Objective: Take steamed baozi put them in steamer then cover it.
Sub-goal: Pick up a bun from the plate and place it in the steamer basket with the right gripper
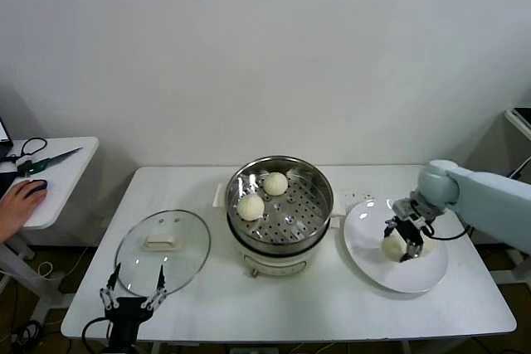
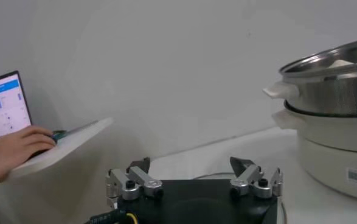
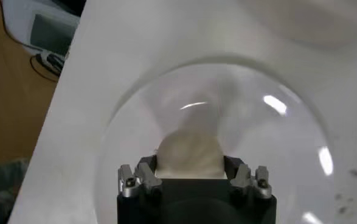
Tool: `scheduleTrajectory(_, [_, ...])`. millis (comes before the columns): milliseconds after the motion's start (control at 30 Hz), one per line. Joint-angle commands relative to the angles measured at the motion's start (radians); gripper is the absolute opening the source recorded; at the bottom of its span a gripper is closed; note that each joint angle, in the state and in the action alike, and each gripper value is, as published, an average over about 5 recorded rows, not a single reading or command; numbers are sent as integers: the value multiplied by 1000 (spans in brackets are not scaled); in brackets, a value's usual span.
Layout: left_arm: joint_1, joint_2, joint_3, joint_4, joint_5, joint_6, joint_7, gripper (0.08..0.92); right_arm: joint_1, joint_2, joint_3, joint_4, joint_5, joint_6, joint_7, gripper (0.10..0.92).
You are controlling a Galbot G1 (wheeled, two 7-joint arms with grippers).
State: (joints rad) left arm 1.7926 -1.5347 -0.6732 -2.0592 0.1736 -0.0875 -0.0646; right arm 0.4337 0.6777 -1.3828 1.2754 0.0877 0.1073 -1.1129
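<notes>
White counter (image 1: 332, 304) fills the middle of the scene, plain white wall (image 1: 265, 47) behind it. Flat white round plate (image 1: 369, 242) on the counter's right part. Small white side table (image 1: 62, 180) at far left, apart from the counter; green-handled scissors (image 1: 37, 163) lie on it. A person's hand (image 1: 18, 205) rests on a dark mouse (image 1: 36, 185) at that table's near edge. Laptop screen (image 2: 5, 109) lit, just behind the hand. Another white surface edge (image 1: 518, 122) at far right.
</notes>
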Motion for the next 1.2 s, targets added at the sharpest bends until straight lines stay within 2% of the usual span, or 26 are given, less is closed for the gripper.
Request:
scheduleTrajectory(33, [5,2,-2,-6,1,3,-1,823,381,107,-145,58,-24,307,-46,704])
scheduleTrajectory(167, [11,2,-3,-7,1,3,-1,823,532,193,-204,74,-47,455,-44,704])
scheduleTrajectory(367, [4,2,6,0,32,0,-3,823,545,309,-110,123,-158,552,2,704])
scheduleTrajectory(733, [-1,15,21,2,27,14,1,823,360,525,-58,183,-205,510,10,712])
scheduleTrajectory(1200, [-3,27,5,15,17,12,0,823,159,644,-61,131,-235,472,8,712])
